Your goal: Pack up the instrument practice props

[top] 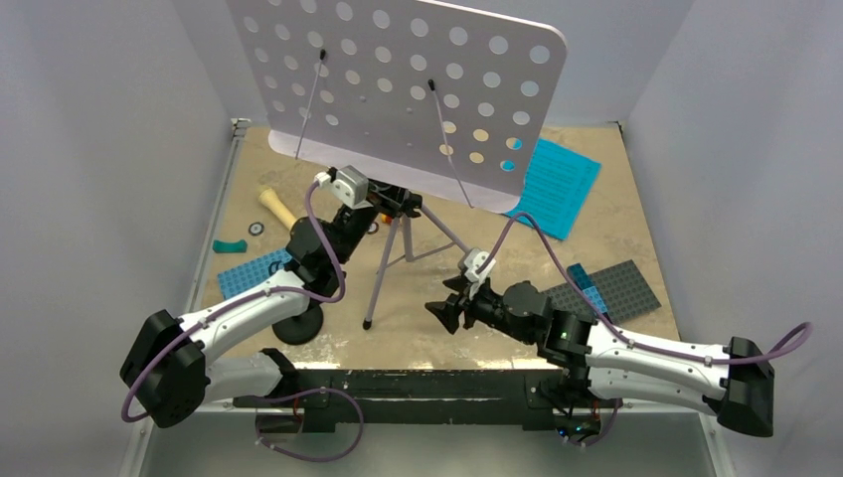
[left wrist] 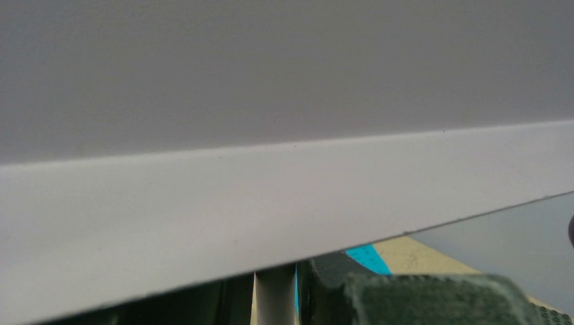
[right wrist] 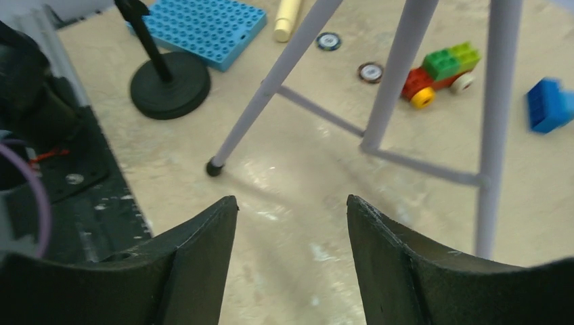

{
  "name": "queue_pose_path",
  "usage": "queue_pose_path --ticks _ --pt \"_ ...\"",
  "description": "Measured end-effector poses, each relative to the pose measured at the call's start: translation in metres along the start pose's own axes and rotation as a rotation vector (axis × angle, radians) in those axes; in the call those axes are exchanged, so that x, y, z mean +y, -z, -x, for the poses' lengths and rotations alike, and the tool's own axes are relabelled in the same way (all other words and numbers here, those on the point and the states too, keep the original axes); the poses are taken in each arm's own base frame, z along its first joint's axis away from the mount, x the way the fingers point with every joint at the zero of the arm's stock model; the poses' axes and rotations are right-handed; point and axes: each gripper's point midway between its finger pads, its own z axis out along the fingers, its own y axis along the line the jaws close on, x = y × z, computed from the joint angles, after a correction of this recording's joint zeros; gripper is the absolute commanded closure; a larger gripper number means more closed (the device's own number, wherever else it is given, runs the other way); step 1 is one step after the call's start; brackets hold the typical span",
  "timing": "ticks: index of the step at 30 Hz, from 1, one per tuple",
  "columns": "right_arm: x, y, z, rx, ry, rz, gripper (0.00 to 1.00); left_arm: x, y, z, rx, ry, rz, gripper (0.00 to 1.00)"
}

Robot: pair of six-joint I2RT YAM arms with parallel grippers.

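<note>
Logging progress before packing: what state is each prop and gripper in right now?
music stand: upright, tripod legs spread.
sheet music: lying flat.
toy microphone: lying on its side.
mic stand: upright, empty.
left gripper: shut on music stand's pole.
right gripper: open, empty.

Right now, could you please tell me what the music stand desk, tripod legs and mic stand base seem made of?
Music stand desk: likely thin painted sheet metal, matte lavender, with cleanly punched holes. Tripod legs: slim pale tubes, probably painted metal, one ending in a black rubbery foot cap. Mic stand base: matte black disc, metal or plastic, unclear.
</note>
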Motion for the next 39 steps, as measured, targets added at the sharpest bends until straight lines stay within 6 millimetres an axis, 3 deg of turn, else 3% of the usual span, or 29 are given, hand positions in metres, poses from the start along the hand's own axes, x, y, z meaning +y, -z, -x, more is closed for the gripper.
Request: queue_pose_path --ticks 4,9,13,15,18,29,39 --pt "0.002 0.01 -0.018 0.006 -0.163 0.0 0.34 -0.001 0.004 0.001 -0.004 0.003 -0.008 1.0" --pt "-0.004 0.023 0.009 -0.09 -0.303 -0.028 0.27 -0.006 0.014 0.003 -0.018 0.014 -0.034 1.0" --pt "-0.033 0.032 0.032 -0.178 -0.418 -0.107 0.25 -0.009 0.023 0.005 -0.034 0.034 -0.05 1.0" --pt "-0.053 0.035 0.037 -0.207 -0.46 -0.16 0.23 -0.01 0.027 0.006 -0.041 0.043 -0.055 1.0" --pt "-0.068 0.034 0.04 -0.215 -0.47 -0.197 0.22 -0.013 0.031 0.006 -0.045 0.056 -0.062 1.0" --pt "-0.059 -0.01 0.04 -0.184 -0.204 -0.086 0.17 -0.015 0.049 0.014 -0.032 0.111 -0.064 1.0" --pt "-0.028 -0.018 0.081 -0.287 -0.101 0.082 0.16 -0.02 0.068 0.018 -0.002 0.134 -0.074 1.0"
